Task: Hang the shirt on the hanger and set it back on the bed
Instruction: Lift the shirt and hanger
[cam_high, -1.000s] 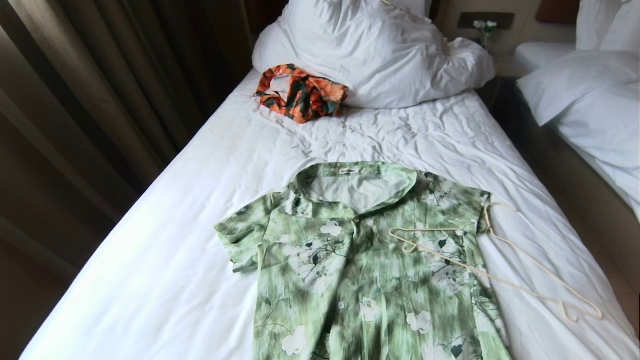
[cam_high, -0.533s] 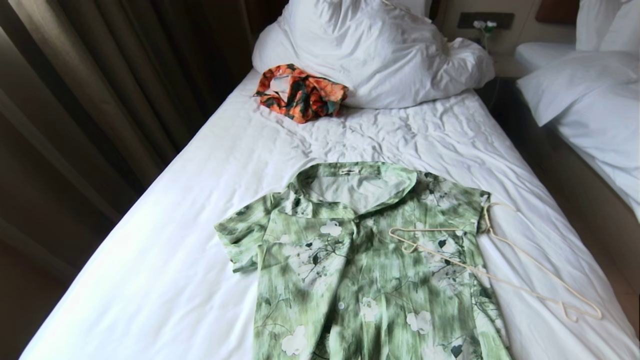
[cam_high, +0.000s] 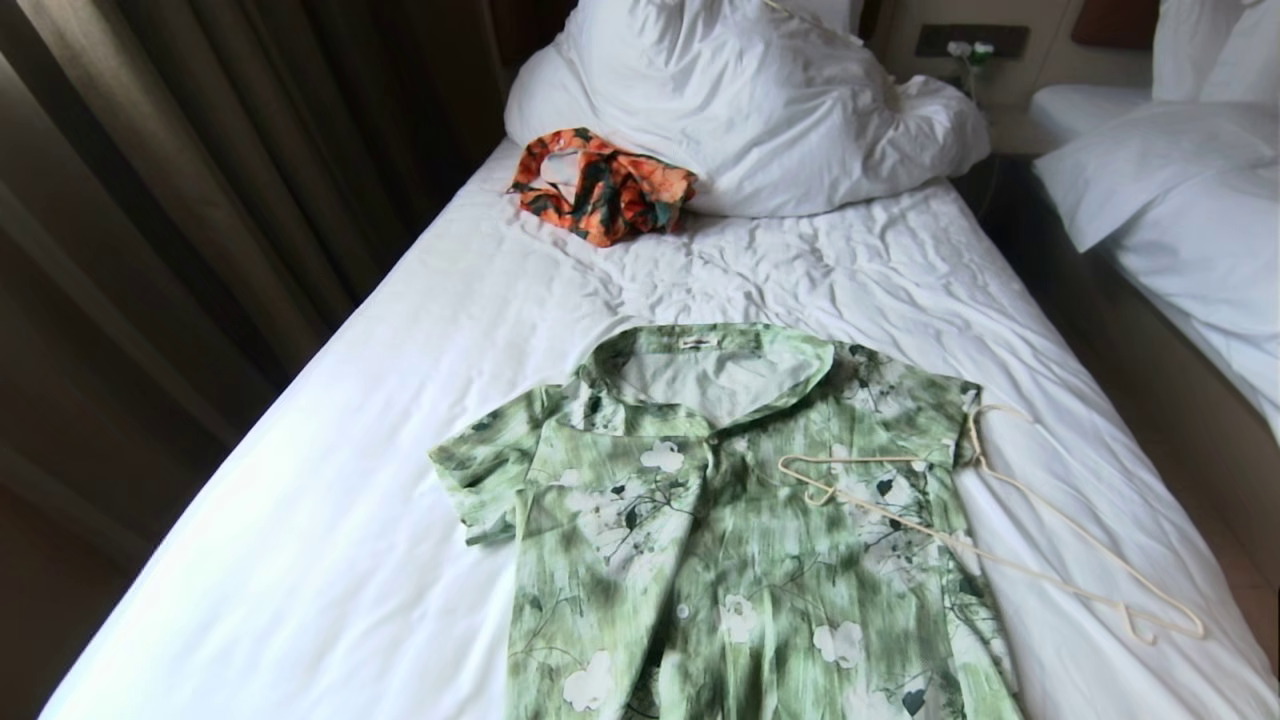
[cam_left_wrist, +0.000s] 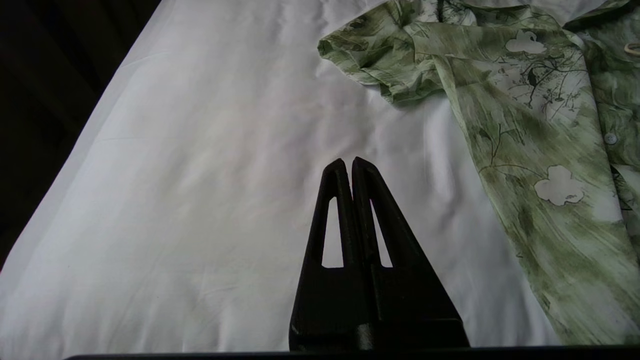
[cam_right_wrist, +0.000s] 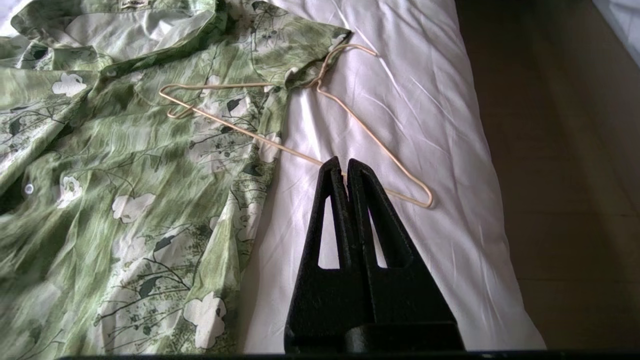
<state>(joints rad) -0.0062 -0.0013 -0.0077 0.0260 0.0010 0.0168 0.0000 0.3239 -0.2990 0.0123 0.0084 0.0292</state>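
Note:
The green and white floral shirt lies flat, collar away from me, on the near half of the bed. The thin cream hanger rests partly on the shirt's right shoulder and partly on the sheet, hook by the sleeve. Neither arm shows in the head view. My left gripper is shut and empty over bare sheet, left of the shirt's sleeve. My right gripper is shut and empty above the sheet, its tips lined up with the hanger's lower bar; whether they touch is unclear. The shirt lies beside it.
A crumpled orange and dark green garment lies against the white pillow and duvet at the head end. Dark curtains hang along the left. A floor gap and a second white bed are on the right.

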